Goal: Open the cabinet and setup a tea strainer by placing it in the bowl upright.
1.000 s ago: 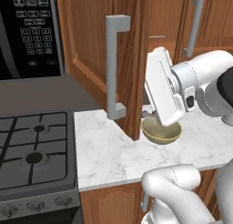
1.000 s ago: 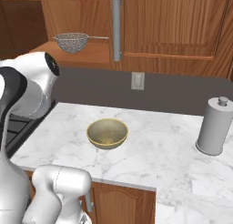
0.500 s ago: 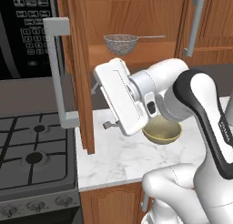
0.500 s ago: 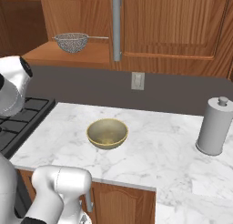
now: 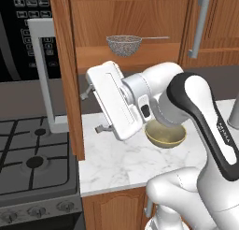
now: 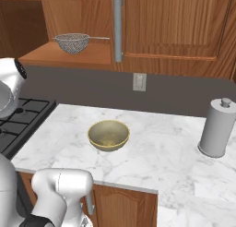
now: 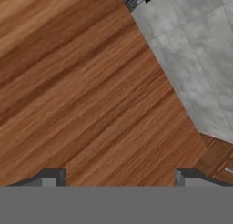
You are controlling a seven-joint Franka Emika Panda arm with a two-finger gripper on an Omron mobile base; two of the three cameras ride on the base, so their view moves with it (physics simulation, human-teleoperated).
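Now, door: the cabinet (image 5: 65,70) stands swung out edge-on toward me, its grey bar handle (image 5: 43,75) hanging over the stove (image 5: 32,163); I judge the opening step done, and reaching for the strainer is what's in hand.
Hand: my hand (image 5: 91,110) sits at about 9 o'clock of the bowl in the left base view, low beside the inner face of the door; its fingertips (image 7: 50,176) stand well apart with bare wood grain between them, so I read it as released and empty.
Strainer: the tea strainer (image 6: 71,42) rests on the cabinet shelf (image 6: 50,55), mesh basket down, its wire handle (image 6: 97,37) pointing toward 3 o'clock in the right base view.
Bowl: the olive-gold bowl (image 6: 108,134) sits empty on the marble worktop (image 6: 156,152), at roughly 5 o'clock below the strainer.
Approach: I'd lift the hand clear of the door edge first, then turn it toward 1 o'clock in the left base view so the jaws face the shelf.
Grip: I'd take the wire handle close to the basket rim, which should keep the basket level for an upright drop.
Risk: the thin handle may roll in the jaws, and the arm could brush the door.
Bystander: the grey canister (image 6: 217,128) stands well apart from the bowl.
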